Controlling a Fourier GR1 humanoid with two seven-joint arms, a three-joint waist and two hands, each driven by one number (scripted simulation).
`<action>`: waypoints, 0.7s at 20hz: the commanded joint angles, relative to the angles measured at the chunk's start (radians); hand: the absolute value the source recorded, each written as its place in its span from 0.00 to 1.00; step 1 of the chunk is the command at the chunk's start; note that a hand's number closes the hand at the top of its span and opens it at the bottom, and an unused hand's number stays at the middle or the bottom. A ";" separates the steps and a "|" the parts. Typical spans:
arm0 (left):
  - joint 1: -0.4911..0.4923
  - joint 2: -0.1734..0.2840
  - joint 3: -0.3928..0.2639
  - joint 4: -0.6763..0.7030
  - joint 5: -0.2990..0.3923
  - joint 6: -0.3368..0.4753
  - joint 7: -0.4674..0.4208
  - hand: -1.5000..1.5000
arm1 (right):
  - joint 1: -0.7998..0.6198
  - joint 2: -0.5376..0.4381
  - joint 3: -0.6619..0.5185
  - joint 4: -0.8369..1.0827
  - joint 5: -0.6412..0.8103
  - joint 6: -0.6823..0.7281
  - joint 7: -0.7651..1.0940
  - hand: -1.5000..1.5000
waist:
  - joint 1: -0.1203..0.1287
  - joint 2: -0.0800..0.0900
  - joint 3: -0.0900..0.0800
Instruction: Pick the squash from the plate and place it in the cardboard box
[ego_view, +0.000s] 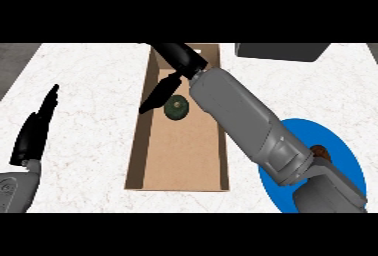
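White counter bears one cardboard box holding one squash, right hand released above.

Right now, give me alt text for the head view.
The right hand reaches open over a long cardboard box, with a dark green squash lying inside just below its fingers. A blue plate sits right of the box; the left hand rests open at the left edge.

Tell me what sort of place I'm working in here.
Likely a kitchen counter: a white marbled counter top carrying a blue plate, and a dark green squash lying in an open cardboard box, just beside the right hand.
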 joint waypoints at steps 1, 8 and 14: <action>0.046 -0.007 0.005 -0.022 -0.003 0.009 0.003 0.50 | -0.050 0.000 -0.090 0.065 -0.080 0.036 -0.031 0.00 | -0.024 -0.006 0.001; 0.061 0.010 0.040 -0.023 0.021 -0.009 -0.028 0.50 | -0.107 -0.152 -0.205 0.233 -0.113 0.223 -0.115 0.00 | -0.025 0.001 0.000; 0.020 -0.003 0.010 -0.042 -0.010 -0.001 0.014 0.50 | -0.062 -0.304 -0.210 0.324 -0.087 0.342 -0.210 0.00 | -0.016 0.015 0.002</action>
